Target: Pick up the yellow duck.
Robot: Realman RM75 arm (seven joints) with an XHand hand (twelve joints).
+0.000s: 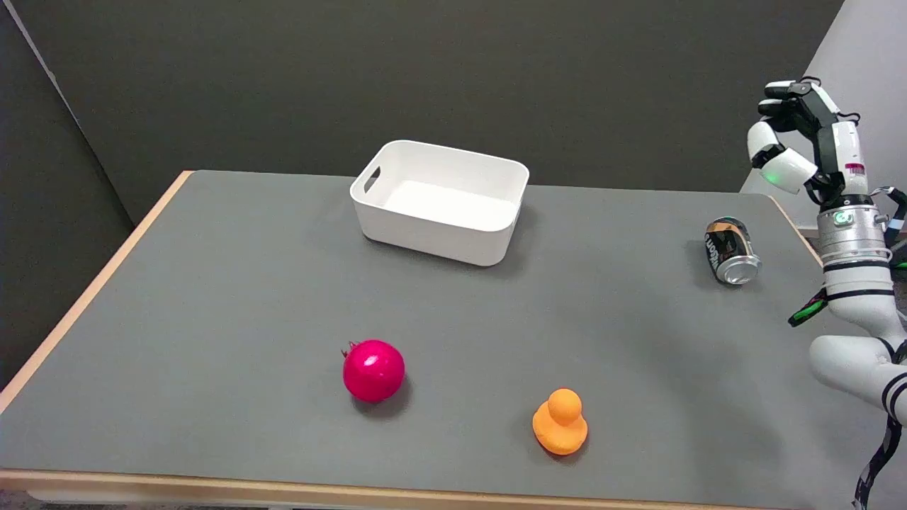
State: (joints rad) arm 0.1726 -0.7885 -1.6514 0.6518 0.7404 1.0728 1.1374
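The duck (pixel 560 422), orange-yellow and seen from above, stands on the grey table (pixel 212 297) near its front edge, right of centre. My right hand (pixel 801 138) is raised in the air at the far right, well above and behind the duck, beyond the table's right edge. Its fingers are apart and curve loosely, with nothing in them. Nothing touches the duck.
A magenta pomegranate (pixel 373 370) lies left of the duck. A white plastic bin (pixel 441 201) stands at the back centre. A dark drink can (pixel 731 251) lies on its side at the right, below my hand. The table's wooden rim runs along the front and left.
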